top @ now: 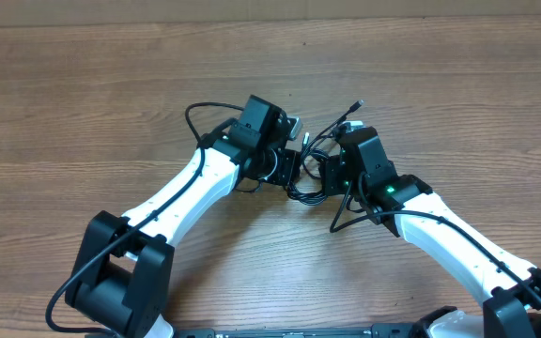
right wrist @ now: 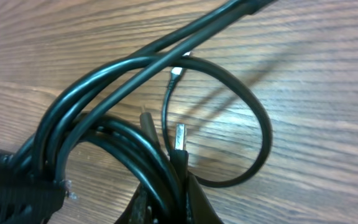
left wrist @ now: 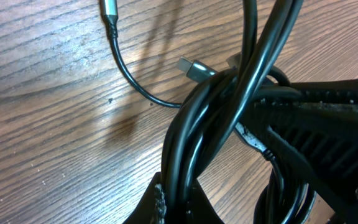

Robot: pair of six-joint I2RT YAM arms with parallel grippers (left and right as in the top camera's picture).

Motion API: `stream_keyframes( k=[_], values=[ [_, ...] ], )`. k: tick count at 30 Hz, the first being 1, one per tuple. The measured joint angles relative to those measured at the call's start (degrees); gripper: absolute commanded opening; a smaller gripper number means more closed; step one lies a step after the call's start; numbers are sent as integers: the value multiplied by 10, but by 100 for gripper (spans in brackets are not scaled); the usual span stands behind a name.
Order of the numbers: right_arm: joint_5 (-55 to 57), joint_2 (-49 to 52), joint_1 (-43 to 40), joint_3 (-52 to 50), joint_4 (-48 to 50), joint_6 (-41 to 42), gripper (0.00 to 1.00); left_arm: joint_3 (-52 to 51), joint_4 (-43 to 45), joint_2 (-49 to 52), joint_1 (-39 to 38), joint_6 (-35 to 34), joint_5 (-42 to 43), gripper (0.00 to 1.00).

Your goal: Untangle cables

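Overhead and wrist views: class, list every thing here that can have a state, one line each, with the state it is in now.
cables, tangled in one bunch between the two grippers.
left gripper, shut on cables, with several strands running between its fingers.
right gripper, shut on cables, clamped on the dark strands of the bunch.
loose plug end, free, outside both grips.

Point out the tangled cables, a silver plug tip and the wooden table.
cables [left wrist: 188, 140], left wrist view, middle of the black bundle.
silver plug tip [right wrist: 180, 134], right wrist view, its metal end.
wooden table [top: 83, 84], overhead view, bare top.
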Motion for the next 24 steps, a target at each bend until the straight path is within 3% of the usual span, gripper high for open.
stream_keyframes(
  k=[13, 24],
  values=[
    [-184, 0, -28, 1, -33, -64, 4, -3, -11, 0, 35, 3, 51, 4],
    [-487, 9, -139, -4, 49, -77, 4, -3, 13, -15, 41, 28, 56, 4]
  ],
)
